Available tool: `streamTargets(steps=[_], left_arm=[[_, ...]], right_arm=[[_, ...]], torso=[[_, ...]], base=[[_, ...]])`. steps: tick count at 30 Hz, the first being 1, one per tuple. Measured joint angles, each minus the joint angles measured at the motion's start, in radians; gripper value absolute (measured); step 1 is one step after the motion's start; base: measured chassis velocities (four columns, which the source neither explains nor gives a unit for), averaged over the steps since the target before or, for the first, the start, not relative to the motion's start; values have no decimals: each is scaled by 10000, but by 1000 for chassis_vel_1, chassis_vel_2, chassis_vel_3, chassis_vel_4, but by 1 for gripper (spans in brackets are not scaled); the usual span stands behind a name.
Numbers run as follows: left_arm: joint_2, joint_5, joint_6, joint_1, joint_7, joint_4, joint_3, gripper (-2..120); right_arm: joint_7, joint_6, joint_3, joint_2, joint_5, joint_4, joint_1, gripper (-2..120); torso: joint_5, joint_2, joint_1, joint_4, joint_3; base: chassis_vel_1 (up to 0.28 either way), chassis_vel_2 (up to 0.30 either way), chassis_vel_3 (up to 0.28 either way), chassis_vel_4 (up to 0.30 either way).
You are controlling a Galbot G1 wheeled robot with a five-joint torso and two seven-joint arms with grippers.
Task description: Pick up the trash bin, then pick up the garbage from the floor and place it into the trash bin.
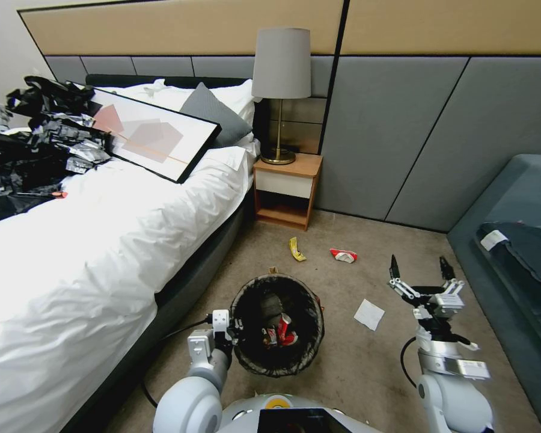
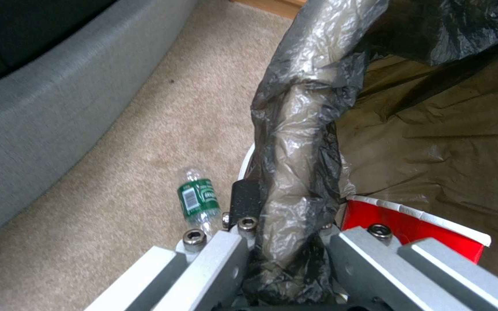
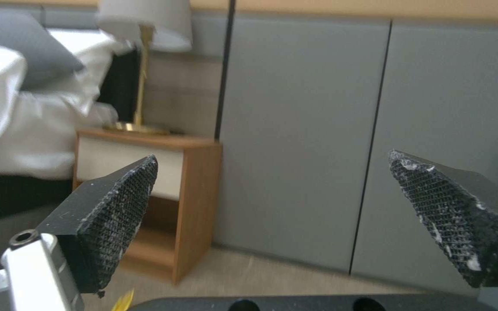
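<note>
Hanging just beside the bed (image 1: 72, 252), the trash bin (image 1: 277, 323) is clamped at its bagged rim by the left gripper (image 1: 227, 329), red-and-white wrappers (image 1: 282, 332) inside. Right gripper (image 1: 419, 269) hovers with jaws wide above the carpet, near a white tissue (image 1: 368, 314).

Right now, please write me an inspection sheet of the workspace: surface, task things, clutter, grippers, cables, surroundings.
Surface: beige carpet, a few dark spots.
Job's things: trash bin with dark liner, red-and-white wrapper inside. On the floor: banana peel, red-and-white wrapper, white tissue, green bottle beside the bin.
Clutter: black and silver plastic sheeting and framed picture on the bed.
Grippers: left gripper shut on the bin's rim; right gripper open, empty, above the carpet.
Cables: black cable by the left arm; black cable loop at the right wrist.
Surroundings: nightstand with lamp, grey sofa, panelled wall.
</note>
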Motion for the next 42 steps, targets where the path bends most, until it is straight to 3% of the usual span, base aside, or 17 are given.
streamTargets(steps=[15, 19, 31, 42], left_arm=[[-56, -10, 3, 25, 42, -55, -55, 0], [-58, -6, 3, 23, 42, -54, -53, 0], [-77, 65, -29, 45, 43, -34, 21, 0], [-92, 71, -58, 43, 43, -12, -2, 0]], right_arm=[[1087, -4373, -803, -977, 941, -1958, 1798, 100], [1083, -4675, -809, -1058, 921, -2358, 2120, 100], [998, -5738, -1228, -1340, 195, -5365, 3982, 100], [1003, -5533, -1166, -1309, -400, -6903, 4735, 100]], torso=[[0, 1, 0, -2, 0], [-2, 0, 0, -1, 0], [1, 0, 0, 0, 0], [-1, 0, -1, -1, 0]], base=[[0, 0, 0, 0], [0, 0, 0, 0], [0, 0, 0, 0], [0, 0, 0, 0]])
